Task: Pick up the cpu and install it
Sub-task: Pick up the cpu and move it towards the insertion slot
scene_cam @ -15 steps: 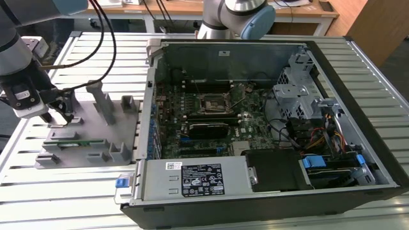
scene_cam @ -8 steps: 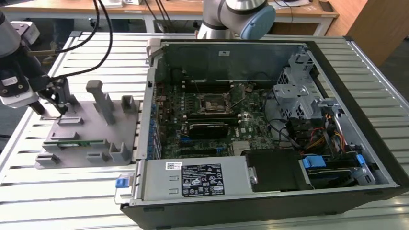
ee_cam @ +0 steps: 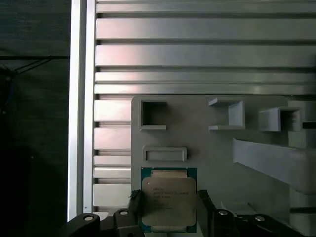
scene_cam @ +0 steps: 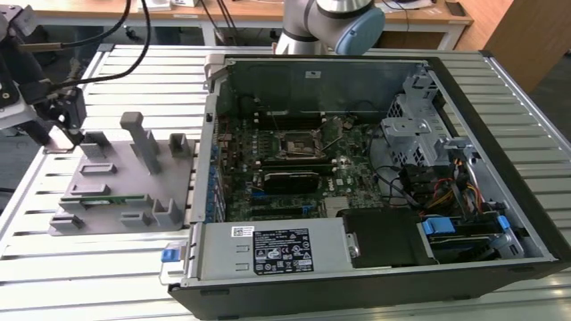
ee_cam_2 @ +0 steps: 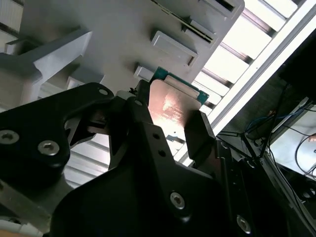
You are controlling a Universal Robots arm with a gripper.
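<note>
In the exterior view you have the gripper [scene_cam: 73, 134] low over the grey fixture [scene_cam: 120, 184], at the fixture's far corner towards the exterior view's left. The fixture lies on the slatted tabletop [scene_cam: 134, 73] near its edge at the exterior view's left, just beside the open computer case [scene_cam: 375, 180]. A green memory stick [scene_cam: 103, 198] lies in a slot near the fixture's near edge. Inside the case, the black-framed motherboard socket [scene_cam: 295, 142] sits around the middle of the board, well apart from the gripper. The arm's base [scene_cam: 325, 23] stands at the tabletop's far edge.

In the second wrist view the gripper [ee_cam_2: 170, 121] has its two black fingers [ee_cam_2: 200, 133] one on each side of the cpu [ee_cam_2: 173, 101], touching its opposite edges. The claw is closed down to the chip's width and has hold of it. You can see the chip's silvery metal top plate, with a thin green rim at the end away from the fingers. The grey fixture [ee_cam_2: 98, 29] lies behind it, with raised blocks and pockets.

In the first wrist view the cpu [ee_cam: 169, 197] sits between the fingertips [ee_cam: 203, 203] of the gripper [ee_cam: 169, 206], over the grey fixture [ee_cam: 207, 148] near the fixture's edge and just beside a shallow rectangular frame [ee_cam: 164, 154]. The chip hangs clear of the fixture. Tabletop slats [ee_cam: 197, 54] run beyond the fixture.
</note>
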